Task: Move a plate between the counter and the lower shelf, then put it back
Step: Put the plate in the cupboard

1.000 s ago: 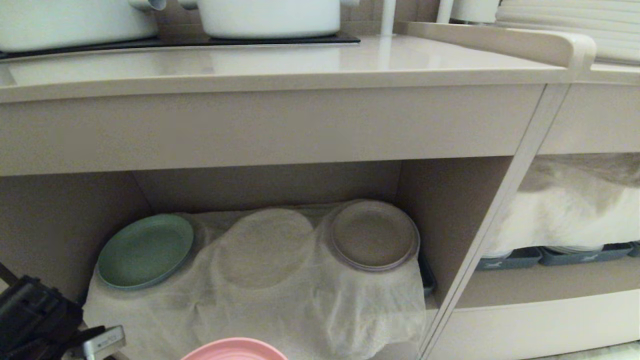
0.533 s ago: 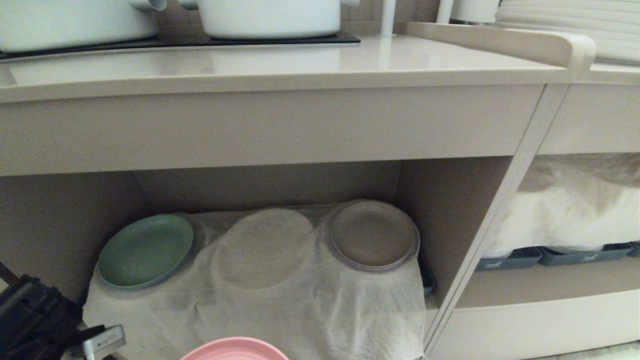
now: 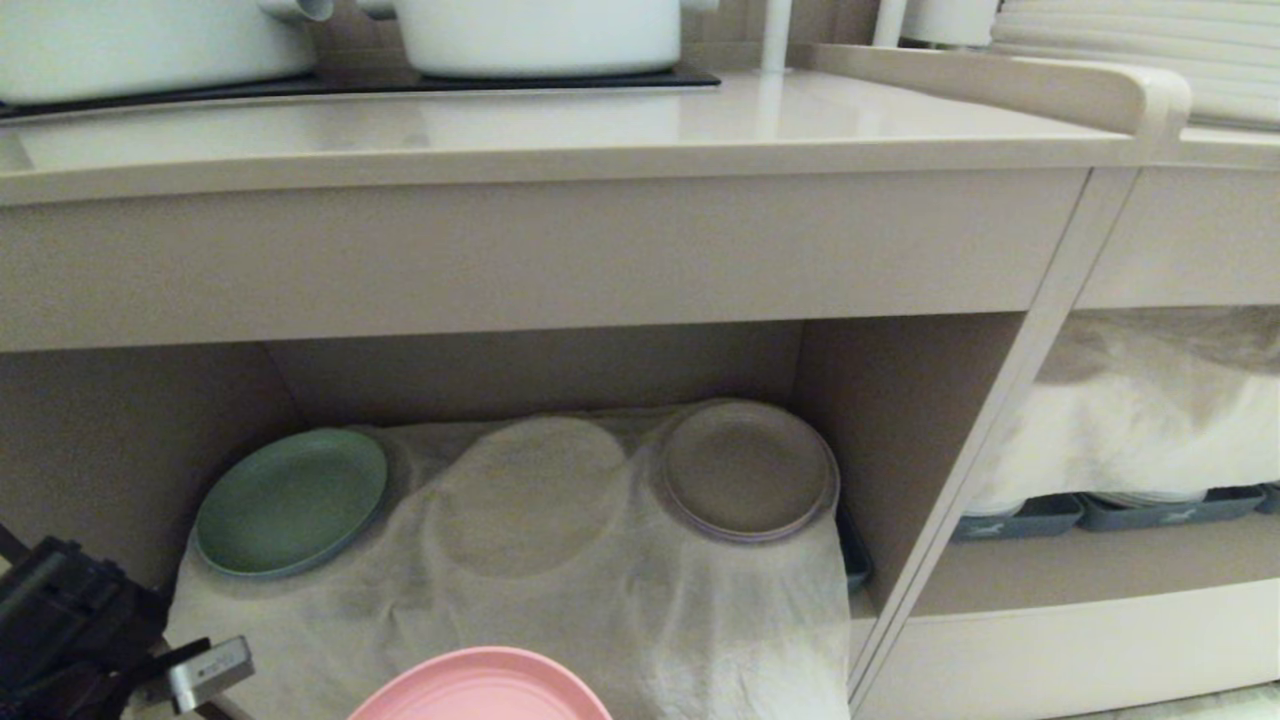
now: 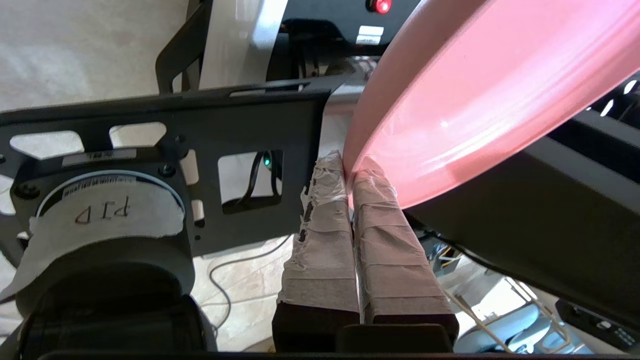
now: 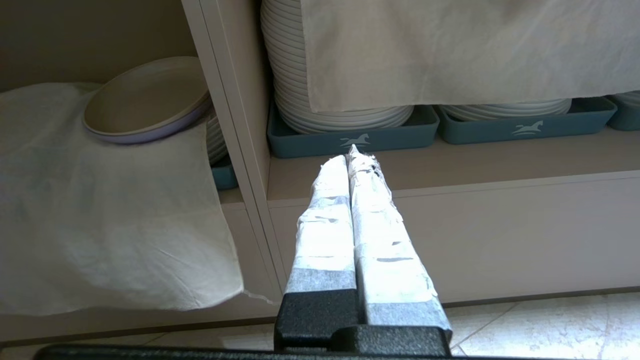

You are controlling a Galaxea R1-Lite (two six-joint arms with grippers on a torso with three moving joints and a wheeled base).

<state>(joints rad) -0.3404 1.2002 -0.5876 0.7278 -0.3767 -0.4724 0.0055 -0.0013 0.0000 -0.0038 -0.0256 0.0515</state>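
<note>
Soft, warm, dim light; glare streaks the counter (image 3: 600, 125), the lower shelf (image 3: 520, 370) sits shadowed, edges slightly blurred.

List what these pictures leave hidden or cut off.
- Pink plate: head view's bottom edge cuts off its near half.
- Left tool pinching its rim: outside the head view.
- Stacks under the white cloth: head view, covered.
- Pots: tops cut off by the head view's upper edge.

Black slotted metal bracket (image 4: 165, 145), screwed. Round black housing (image 4: 107, 260), white label hand-marked "PID". Long end effector fingers (image 4: 320, 240) wrapped in frayed white tape, black bases.
</note>
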